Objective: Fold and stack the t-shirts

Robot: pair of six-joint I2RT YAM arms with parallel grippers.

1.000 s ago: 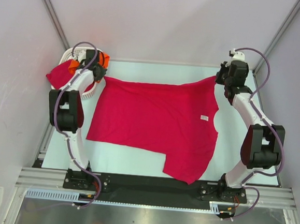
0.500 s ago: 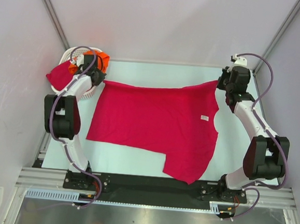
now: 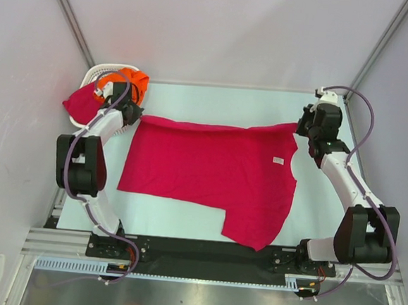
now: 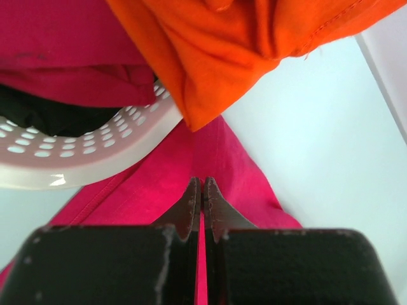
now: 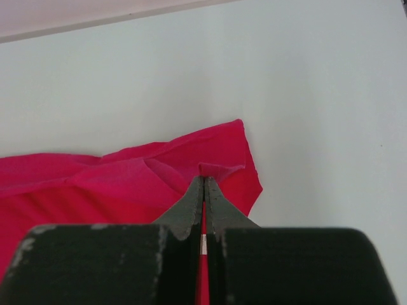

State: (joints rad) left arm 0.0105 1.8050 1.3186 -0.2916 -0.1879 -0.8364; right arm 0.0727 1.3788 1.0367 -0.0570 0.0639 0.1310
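One crimson t-shirt [image 3: 209,170] lies spread unfolded across the table [image 3: 194,99] from above, my left tool [image 3: 131,113] and right tool [image 3: 301,128] at its far corners. Left wrist: jaws pinched on its cloth beside the basket [image 4: 76,159], orange t-shirt [image 4: 222,57] draped over the rim. Right wrist: jaws pinch the other corner; first fold not yet made, nothing stacked
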